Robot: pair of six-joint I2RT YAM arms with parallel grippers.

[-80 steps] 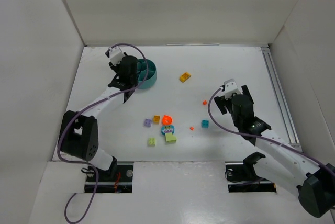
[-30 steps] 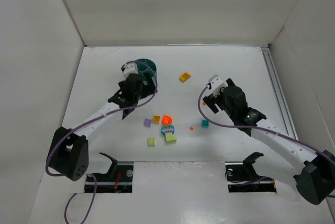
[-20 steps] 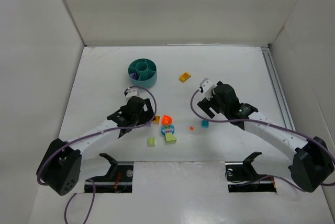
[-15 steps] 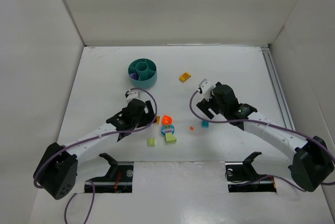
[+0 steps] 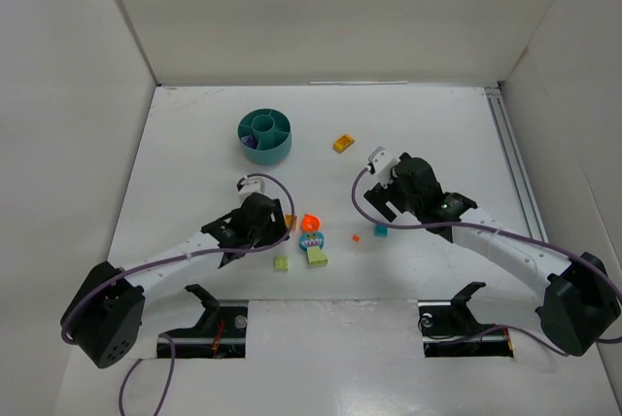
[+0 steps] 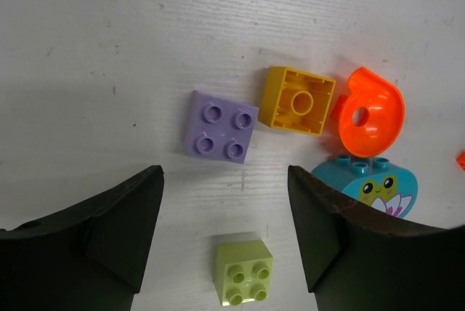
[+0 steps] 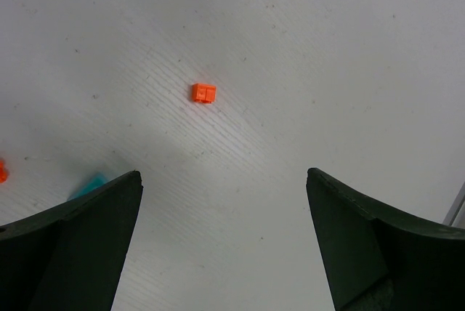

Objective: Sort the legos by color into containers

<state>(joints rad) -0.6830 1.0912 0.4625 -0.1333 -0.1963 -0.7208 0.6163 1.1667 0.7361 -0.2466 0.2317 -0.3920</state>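
The round teal bowl [image 5: 264, 134] stands at the back left with a purple bit [image 5: 250, 142] in one section. My left gripper [image 5: 264, 227] is open and empty, low over the brick cluster. In the left wrist view [image 6: 224, 180] a purple brick [image 6: 220, 126], a yellow-orange brick [image 6: 298, 99], an orange ring piece [image 6: 367, 113], a teal picture brick [image 6: 372, 187] and a lime brick [image 6: 243, 270] lie ahead of and between the jaws. My right gripper [image 5: 381, 198] is open and empty; its wrist view [image 7: 224, 176] shows a tiny orange bit [image 7: 203, 93] ahead.
A yellow brick [image 5: 343, 143] lies alone right of the bowl. A larger lime brick [image 5: 317, 257], a small orange bit [image 5: 356, 238] and a small teal brick [image 5: 381, 230] lie between the arms. White walls enclose the table.
My left gripper left the bowl and came down toward me onto the brick cluster. My right gripper shifted left toward the tiny orange bit. No brick has moved.
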